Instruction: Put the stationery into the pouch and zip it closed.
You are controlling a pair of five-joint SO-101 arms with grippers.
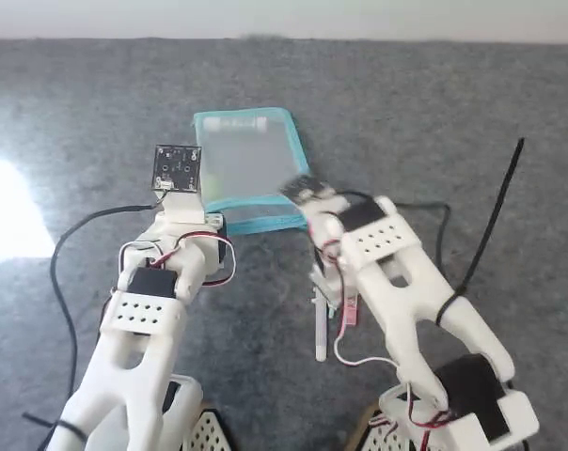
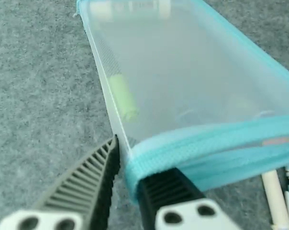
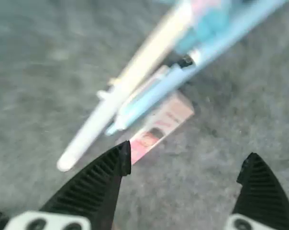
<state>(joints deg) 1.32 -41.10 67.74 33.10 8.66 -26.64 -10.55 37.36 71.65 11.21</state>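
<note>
- Two pens, the white pen & the blue pen, plus a pink eraser, lie on the grey surface. They sit just near of the pouch, right of centre.
- Right end effector hangs over them w/ jaws wide apart and nothing held. The eraser is just beyond the gap, the pens just past that.
- Pens' long axis runs approx near–far in the high view. They lie side by side, far ends toward the teal zipper edge.
- Right wrist view has the pens running diagonally to the jaw line, so the wrist prob. needs some roll before closing across a barrel.
- Right arm is clearly the nearer one to the loose stationery.
- Left end effector looks clamped on the pouch's near-left corner, at the end of the zipper edge.
- Pouch lies flat, centre-far, w/ a green item already inside, stick-shaped.
- High view gives the layout, but the right arm covers much of the stationery there.
- Left wrist view adds the corner grip & the green item; right wrist view separates the pens.
- Can't tell how far the zip is open.
</note>
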